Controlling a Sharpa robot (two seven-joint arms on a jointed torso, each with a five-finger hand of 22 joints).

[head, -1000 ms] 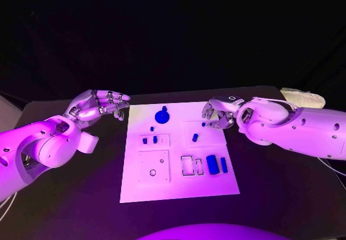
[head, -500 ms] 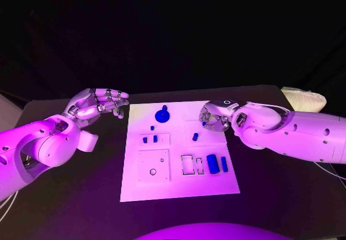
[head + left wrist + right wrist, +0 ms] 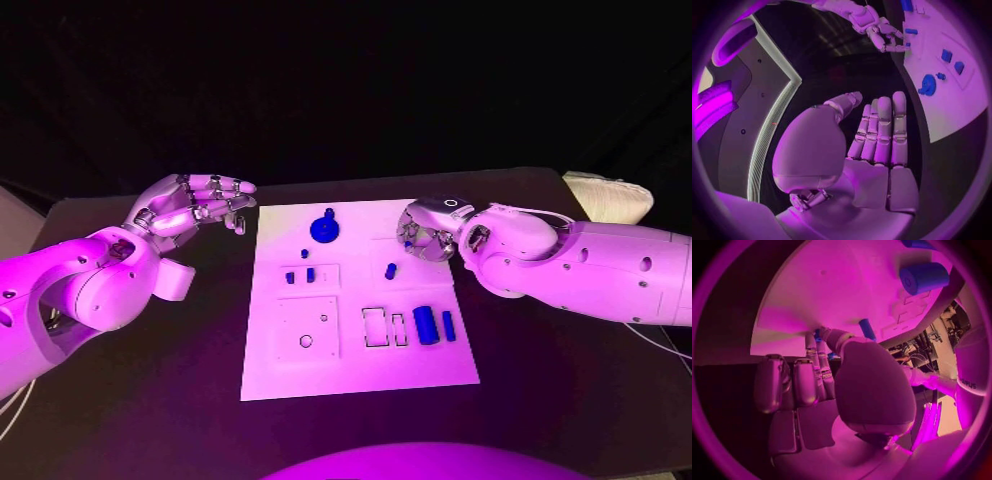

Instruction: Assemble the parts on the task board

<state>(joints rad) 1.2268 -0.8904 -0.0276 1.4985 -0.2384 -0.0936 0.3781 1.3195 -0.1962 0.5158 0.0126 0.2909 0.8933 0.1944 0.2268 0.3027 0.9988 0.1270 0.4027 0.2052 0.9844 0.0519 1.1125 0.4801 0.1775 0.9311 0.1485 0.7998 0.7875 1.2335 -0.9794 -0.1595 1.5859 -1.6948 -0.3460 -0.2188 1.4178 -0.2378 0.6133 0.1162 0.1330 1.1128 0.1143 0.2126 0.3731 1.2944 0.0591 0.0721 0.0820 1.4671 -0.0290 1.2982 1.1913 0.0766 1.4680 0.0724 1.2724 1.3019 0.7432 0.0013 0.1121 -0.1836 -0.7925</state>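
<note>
The white task board (image 3: 353, 300) is laid in the middle of the black table (image 3: 144, 400), with small blue parts on it. A round blue part (image 3: 325, 232) is seen near its far edge, and a long blue block (image 3: 426, 325) lower down. The right hand (image 3: 428, 232) is held over the board's far right corner, and its fingertips are closing on a small blue peg (image 3: 867, 329). The left hand (image 3: 195, 208) is kept off the board's left side, with nothing in it and its fingers loosely apart.
</note>
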